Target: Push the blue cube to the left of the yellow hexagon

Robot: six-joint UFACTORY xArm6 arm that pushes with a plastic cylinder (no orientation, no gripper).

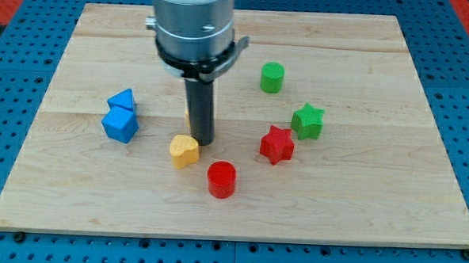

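The blue cube (120, 126) lies on the wooden board (358, 208) at the view's left, touching a second blue block (122, 100) just above it. My tip (201, 141) rests on the board to the right of the cube, about a hundred pixels away. A sliver of a yellow block (186, 116) shows at the rod's left edge, mostly hidden behind the rod, so its shape cannot be made out. A yellow heart-shaped block (184, 151) sits just below and left of the tip, close to it.
A red cylinder (221, 179) stands below the tip. A red star (277, 144) and a green star (307, 120) lie to the right. A green cylinder (272, 77) stands at the upper right. The arm's grey body (193, 23) hangs over the board's top middle.
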